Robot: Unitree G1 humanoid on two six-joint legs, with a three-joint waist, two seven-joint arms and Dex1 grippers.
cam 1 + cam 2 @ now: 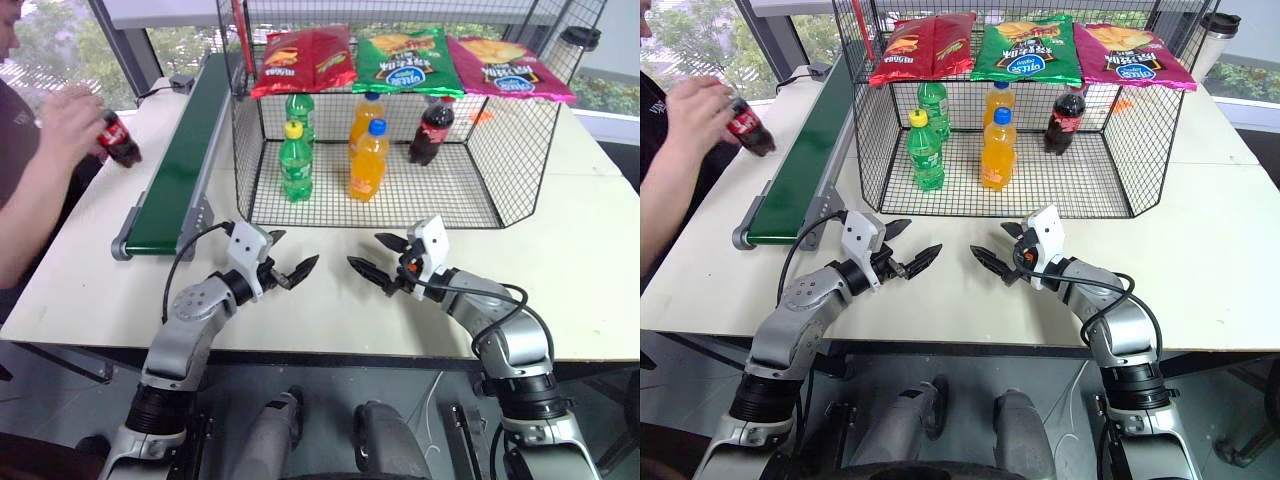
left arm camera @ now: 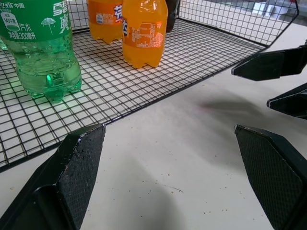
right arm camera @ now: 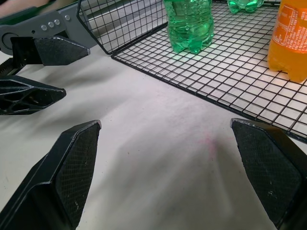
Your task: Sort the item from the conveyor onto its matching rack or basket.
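Note:
A person's hand holds the item, a small cola bottle (image 1: 120, 140) with a red cap and label, just left of the conveyor (image 1: 185, 150). The conveyor's dark-green belt runs along the left side of the black wire basket (image 1: 440, 195). My left gripper (image 1: 292, 252) and right gripper (image 1: 366, 250) hover open and empty over the table in front of the basket, their tips pointing toward each other. In the left wrist view the left gripper (image 2: 172, 158) faces the basket's front edge (image 2: 144, 103). The right wrist view looks past the right gripper (image 3: 168, 163) at the left gripper's fingers (image 3: 33, 93).
Inside the basket stand two green soda bottles (image 1: 294, 160), two orange soda bottles (image 1: 368, 160) and another cola bottle (image 1: 432, 130). Chip bags (image 1: 405, 60) lie on the slanted shelf above. A silvery cup with a dark lid (image 1: 578, 45) stands at the back right.

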